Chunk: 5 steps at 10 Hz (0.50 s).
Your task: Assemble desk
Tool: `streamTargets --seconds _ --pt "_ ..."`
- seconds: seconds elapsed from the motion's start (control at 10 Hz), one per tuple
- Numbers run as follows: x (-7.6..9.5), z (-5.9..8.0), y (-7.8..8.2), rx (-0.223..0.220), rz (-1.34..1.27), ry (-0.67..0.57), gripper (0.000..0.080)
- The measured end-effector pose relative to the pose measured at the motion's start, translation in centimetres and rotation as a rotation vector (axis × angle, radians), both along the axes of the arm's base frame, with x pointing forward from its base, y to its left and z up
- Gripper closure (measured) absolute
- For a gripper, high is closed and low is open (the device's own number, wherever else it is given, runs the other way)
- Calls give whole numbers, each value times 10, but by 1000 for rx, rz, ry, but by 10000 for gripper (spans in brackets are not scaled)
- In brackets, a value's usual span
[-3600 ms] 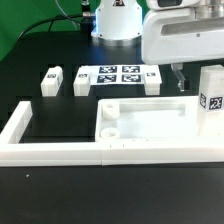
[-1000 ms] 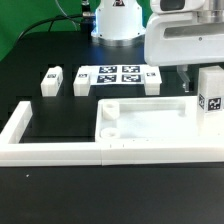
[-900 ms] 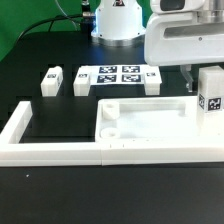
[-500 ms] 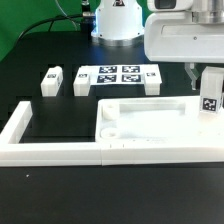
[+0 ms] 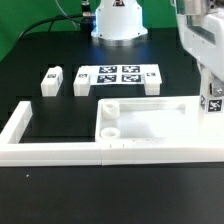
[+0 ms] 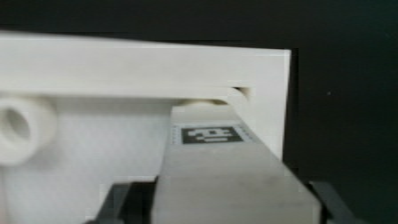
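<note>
The white tray-like desk top (image 5: 150, 122) lies inside the border wall, with a round socket (image 5: 109, 130) at its near corner on the exterior view's left. My gripper (image 5: 212, 84) is shut on a white square leg (image 5: 213, 100) with a tag, held upright at the desk top's end on the exterior view's right. In the wrist view the leg (image 6: 222, 170) runs from between my dark fingers (image 6: 125, 200) to a corner recess (image 6: 237, 93) of the desk top (image 6: 125, 80). Three loose legs (image 5: 51, 79) (image 5: 82, 84) (image 5: 152, 82) lie behind.
The marker board (image 5: 118, 73) lies flat at the back between two loose legs. The long low border wall (image 5: 60, 152) runs along the front and up the exterior view's left side (image 5: 18, 122). The robot base (image 5: 118, 20) stands behind.
My hand has turned, and the held leg has moved slightly lower at the desk top's end. The other parts have not moved.
</note>
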<state>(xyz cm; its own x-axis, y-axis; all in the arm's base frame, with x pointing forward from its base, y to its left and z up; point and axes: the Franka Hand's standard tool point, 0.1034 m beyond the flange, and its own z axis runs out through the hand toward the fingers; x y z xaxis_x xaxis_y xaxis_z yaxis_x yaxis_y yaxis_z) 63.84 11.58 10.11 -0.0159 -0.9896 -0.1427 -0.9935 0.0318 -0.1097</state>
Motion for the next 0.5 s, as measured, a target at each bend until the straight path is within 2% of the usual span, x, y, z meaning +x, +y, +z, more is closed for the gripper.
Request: streamTargets --seconds 0.2,0.3,0.4,0.5 --pt "0 0 0 -2 -7 1 509" --pt "0 -1 0 -15 79 -10 432" --pt "1 0 1 -49 311 -42 257" --pt "0 0 3 -66 479 -64 257"
